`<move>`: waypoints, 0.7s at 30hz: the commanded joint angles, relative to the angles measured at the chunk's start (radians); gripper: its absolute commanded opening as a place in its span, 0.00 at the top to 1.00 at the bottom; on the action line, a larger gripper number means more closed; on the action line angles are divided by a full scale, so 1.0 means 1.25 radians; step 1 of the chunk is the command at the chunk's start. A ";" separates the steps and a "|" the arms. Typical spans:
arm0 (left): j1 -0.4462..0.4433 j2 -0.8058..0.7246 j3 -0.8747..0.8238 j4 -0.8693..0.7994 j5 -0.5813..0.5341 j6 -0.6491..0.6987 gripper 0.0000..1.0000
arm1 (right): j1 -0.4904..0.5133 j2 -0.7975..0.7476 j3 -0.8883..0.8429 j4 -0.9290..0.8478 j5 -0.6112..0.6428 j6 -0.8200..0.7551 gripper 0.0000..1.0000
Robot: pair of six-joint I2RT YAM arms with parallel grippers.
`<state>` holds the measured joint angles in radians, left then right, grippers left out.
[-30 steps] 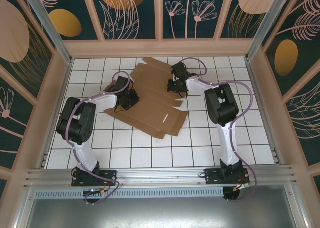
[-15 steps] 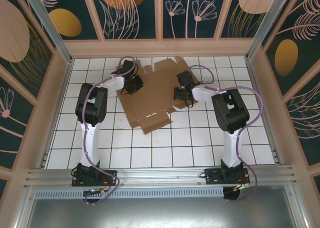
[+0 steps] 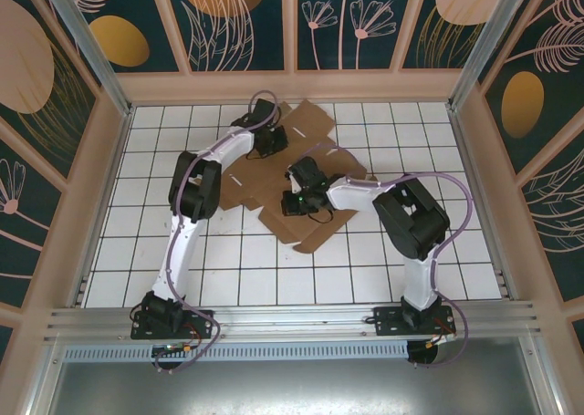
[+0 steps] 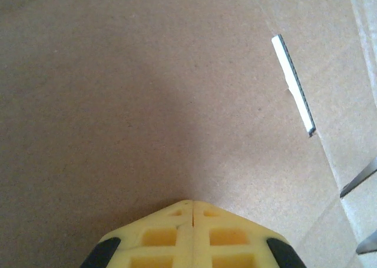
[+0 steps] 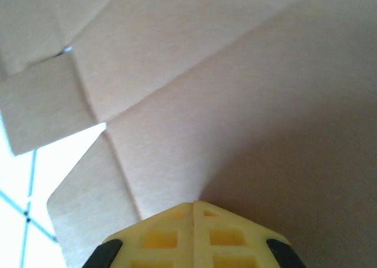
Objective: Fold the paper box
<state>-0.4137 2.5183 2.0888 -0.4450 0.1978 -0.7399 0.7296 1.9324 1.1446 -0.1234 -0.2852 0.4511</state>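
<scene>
The paper box (image 3: 318,134) is a flat brown cardboard sheet with flaps and creases, lying at the middle rear of the tiled table. My left gripper (image 3: 276,144) is shut, its tips down on the sheet's far left part. In the left wrist view the shut yellow fingertips (image 4: 192,202) meet plain cardboard (image 4: 147,91), with a narrow cut slot (image 4: 293,82) off to the right. My right gripper (image 3: 292,199) is shut on nothing, resting on the sheet's middle. Its tips (image 5: 194,203) touch the cardboard (image 5: 247,73) near a crease and a corner flap (image 5: 44,106).
A white tiled table (image 3: 274,278) stretches in front of the sheet. Wooden walls (image 3: 292,85) close in the rear and both sides. A metal rail (image 3: 292,319) carries both arm bases at the near edge. White tile (image 5: 23,179) shows past the sheet's edge.
The cardboard sheet has turned and shifted on the table. My left gripper has moved right along the rear; my right gripper has moved left and nearer, across the sheet. Both stayed shut.
</scene>
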 commanded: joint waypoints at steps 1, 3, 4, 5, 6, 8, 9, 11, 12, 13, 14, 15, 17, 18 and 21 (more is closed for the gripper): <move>0.000 -0.030 -0.028 -0.027 0.014 0.053 1.00 | -0.048 -0.089 -0.034 0.036 -0.045 0.041 1.00; 0.000 -0.078 -0.048 -0.003 0.016 0.060 1.00 | -0.105 -0.126 -0.052 0.031 -0.031 0.031 1.00; 0.001 -0.103 -0.068 0.016 0.021 0.058 1.00 | -0.131 -0.131 -0.051 0.017 -0.014 0.025 1.00; 0.000 -0.139 -0.101 0.039 0.020 0.055 1.00 | -0.142 -0.129 -0.042 -0.007 0.002 0.008 1.00; 0.000 -0.175 -0.140 0.069 0.025 0.050 1.00 | -0.180 -0.122 -0.026 -0.034 0.023 -0.010 1.00; 0.000 -0.237 -0.221 0.120 0.030 0.027 1.00 | -0.203 -0.100 0.012 -0.074 0.073 -0.041 1.00; 0.000 -0.262 -0.263 0.138 0.033 0.007 1.00 | -0.211 -0.087 0.028 -0.082 0.083 -0.054 1.00; -0.002 -0.296 -0.344 0.170 0.059 -0.031 1.00 | -0.223 -0.050 0.064 -0.103 0.100 -0.064 1.00; -0.006 -0.311 -0.386 0.178 0.066 -0.044 1.00 | -0.227 -0.029 0.086 -0.114 0.113 -0.071 1.00; -0.009 -0.323 -0.421 0.183 0.065 -0.051 1.00 | -0.230 -0.013 0.100 -0.120 0.128 -0.076 1.00; -0.013 -0.337 -0.460 0.190 0.062 -0.056 1.00 | -0.233 0.004 0.115 -0.127 0.145 -0.081 1.00; -0.015 -0.346 -0.493 0.190 0.056 -0.058 1.00 | -0.237 0.020 0.130 -0.136 0.160 -0.086 1.00; -0.015 -0.353 -0.542 0.175 0.040 -0.069 1.00 | -0.244 0.046 0.154 -0.155 0.197 -0.095 1.00; -0.014 -0.356 -0.557 0.161 0.022 -0.073 1.00 | -0.246 0.055 0.161 -0.162 0.220 -0.100 1.00; -0.002 -0.366 -0.602 0.170 -0.003 -0.091 1.00 | -0.249 0.067 0.156 -0.176 0.272 -0.111 1.00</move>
<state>-0.4282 2.0701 1.3743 -0.2325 0.2359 -0.8146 0.4290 1.9984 1.3197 -0.2737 -0.0544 0.3466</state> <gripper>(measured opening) 0.051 0.052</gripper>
